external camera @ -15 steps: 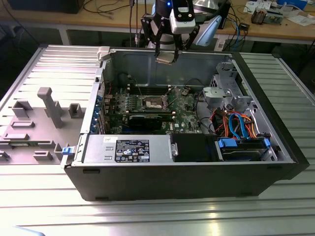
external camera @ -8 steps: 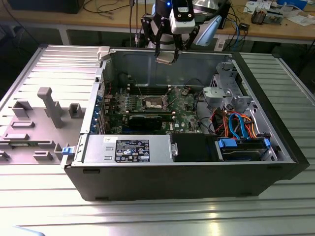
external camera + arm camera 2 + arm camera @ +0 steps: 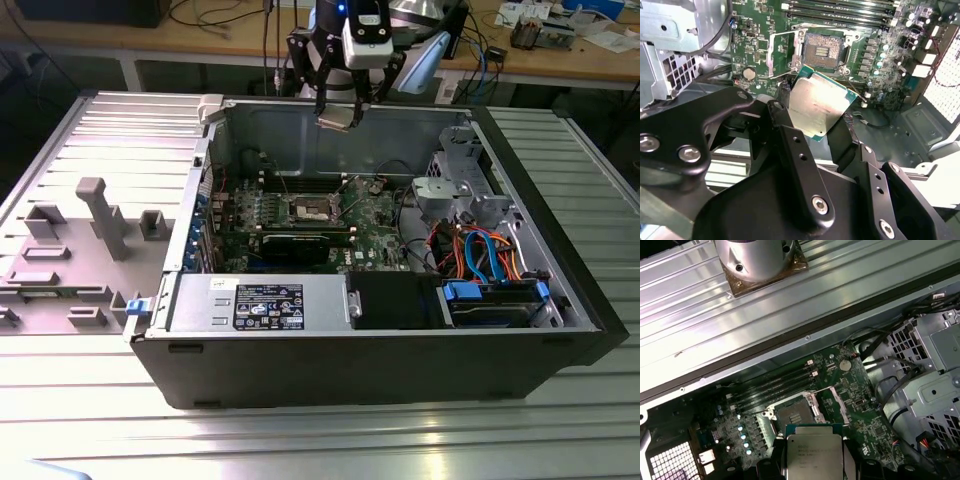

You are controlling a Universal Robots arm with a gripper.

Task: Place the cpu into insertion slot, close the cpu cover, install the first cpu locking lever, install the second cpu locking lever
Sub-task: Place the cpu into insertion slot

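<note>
The chip [image 3: 816,104], a flat square with a silvery face and a green edge, is clamped between the two black fingers [image 3: 784,97] of the claw [image 3: 817,111], which is closed on opposite edges of it. In the exterior view the claw [image 3: 338,112] holds the chip [image 3: 334,121] in the air in front of the back wall of the open computer case [image 3: 560,300], clear of the board inside. In the first wrist view the chip [image 3: 813,455] shows with its metal face towards the camera.

Beneath it lies the socket [image 3: 822,49], a small square with a dark rim set in the green board [image 3: 752,22], and it has nothing in it. The thin silvery cover [image 3: 772,50] seems swung open and stands just beside the socket. The socket [image 3: 312,209] sits near the middle of the board in the exterior view.

Long narrow memory slots [image 3: 840,10] run beside the socket, and a long black graphics card [image 3: 290,243] lies across the board nearer the front. A silver power supply box [image 3: 260,303] with a black label fills the front corner on the exterior view's left. A metal drive cage [image 3: 455,190] and blue and orange cables [image 3: 490,255] are on the exterior view's right. The case rests on a ribbed metal table [image 3: 300,440], with a grey tray of holders [image 3: 90,230] beside it.
</note>
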